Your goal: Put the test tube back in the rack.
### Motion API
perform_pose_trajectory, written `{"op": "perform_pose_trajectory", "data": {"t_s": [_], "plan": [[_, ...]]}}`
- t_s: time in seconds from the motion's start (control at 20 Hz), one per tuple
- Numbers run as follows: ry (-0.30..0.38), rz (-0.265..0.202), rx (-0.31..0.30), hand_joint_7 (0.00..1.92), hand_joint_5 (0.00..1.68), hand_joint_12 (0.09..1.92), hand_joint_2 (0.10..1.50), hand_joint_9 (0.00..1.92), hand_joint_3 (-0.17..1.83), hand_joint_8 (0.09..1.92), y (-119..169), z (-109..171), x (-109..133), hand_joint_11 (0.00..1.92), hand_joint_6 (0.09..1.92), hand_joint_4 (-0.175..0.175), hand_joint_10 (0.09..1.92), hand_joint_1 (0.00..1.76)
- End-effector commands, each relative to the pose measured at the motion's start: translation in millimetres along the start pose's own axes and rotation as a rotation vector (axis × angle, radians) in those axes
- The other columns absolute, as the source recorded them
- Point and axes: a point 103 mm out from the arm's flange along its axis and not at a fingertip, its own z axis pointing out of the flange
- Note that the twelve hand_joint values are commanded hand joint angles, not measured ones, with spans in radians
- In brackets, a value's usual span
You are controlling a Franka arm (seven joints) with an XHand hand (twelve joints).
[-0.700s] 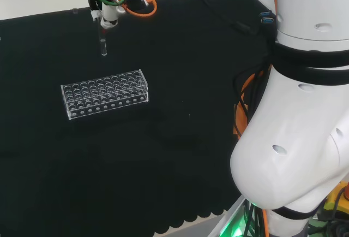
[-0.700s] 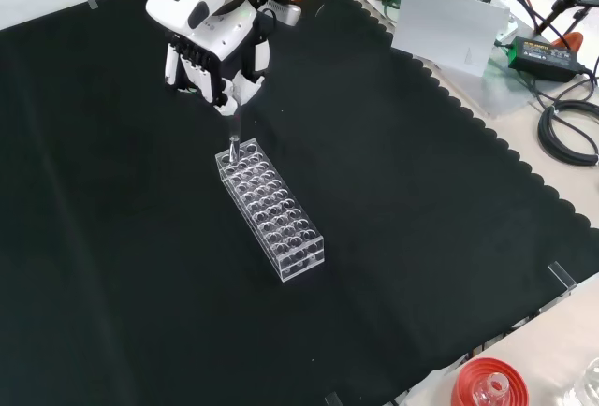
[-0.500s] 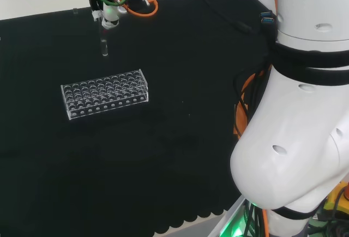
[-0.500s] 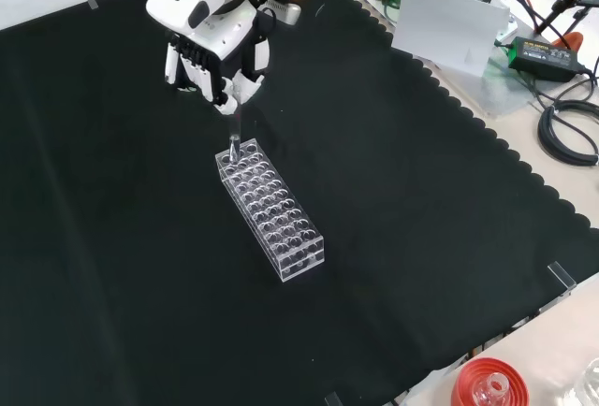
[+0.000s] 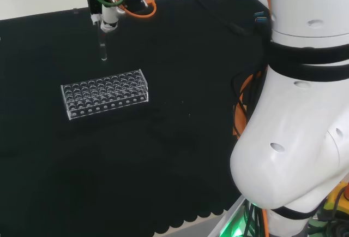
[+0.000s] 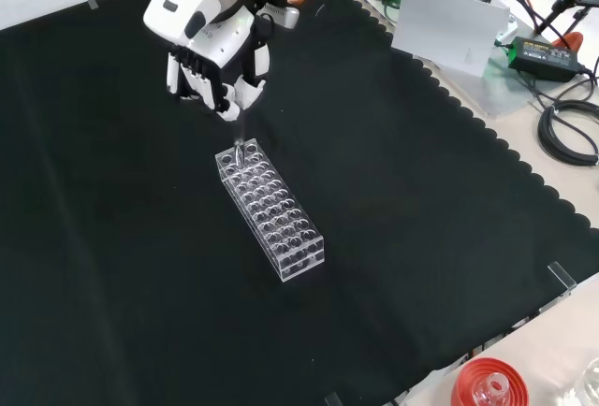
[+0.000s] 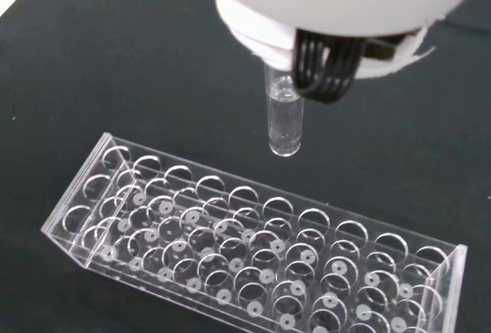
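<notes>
Black cloth covers the table (image 6: 402, 238), and at upper left of the front view the hand (image 6: 217, 69), fingers (image 6: 245, 94) pinching the test tube (image 6: 240, 149), hangs it upright above the clear rack (image 6: 271, 214), presumably so it can drop straight into a hole.

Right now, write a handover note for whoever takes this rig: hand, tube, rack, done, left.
Hand: shut on the tube, holding it upright by its top.
Tube: in the air, lower end above the cloth, not yet in any hole.
Rack: clear, on the cloth. In the front view the tube's tip sits over its far end; in the head view it hangs just beyond the rack.
Done: tube brought to the rack.
Left: line up over a hole, lower, release.
</notes>
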Motion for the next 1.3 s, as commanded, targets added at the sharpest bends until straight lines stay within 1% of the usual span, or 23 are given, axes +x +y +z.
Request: {"op": "perform_pose_trajectory", "data": {"t_s": [0.05, 0.45, 0.7, 1.0, 1.3], "plan": [[0.006, -0.034, 0.035, 1.46, 1.35, 1.22, 0.51, 1.39, 0.82, 0.66, 4, 8, 8, 0.78, 0.56, -0.175, 0.37, 1.44], [0.009, -0.047, 0.047, 1.46, 1.35, 1.22, 0.51, 1.39, 0.82, 0.66, 10, 13, 13, 0.78, 0.56, -0.175, 0.37, 1.44], [0.003, -0.059, 0.067, 1.46, 1.35, 1.22, 0.51, 1.39, 0.82, 0.66, 14, 23, 15, 0.78, 0.56, -0.175, 0.37, 1.44], [0.0, -0.06, 0.089, 1.46, 1.35, 1.23, 0.51, 1.39, 0.82, 0.66, 17, 32, 13, 0.77, 0.56, -0.175, 0.37, 1.44], [0.004, -0.057, 0.095, 1.46, 1.35, 1.23, 0.51, 1.39, 0.82, 0.66, 17, 35, 10, 0.77, 0.56, -0.175, 0.37, 1.44]]}}
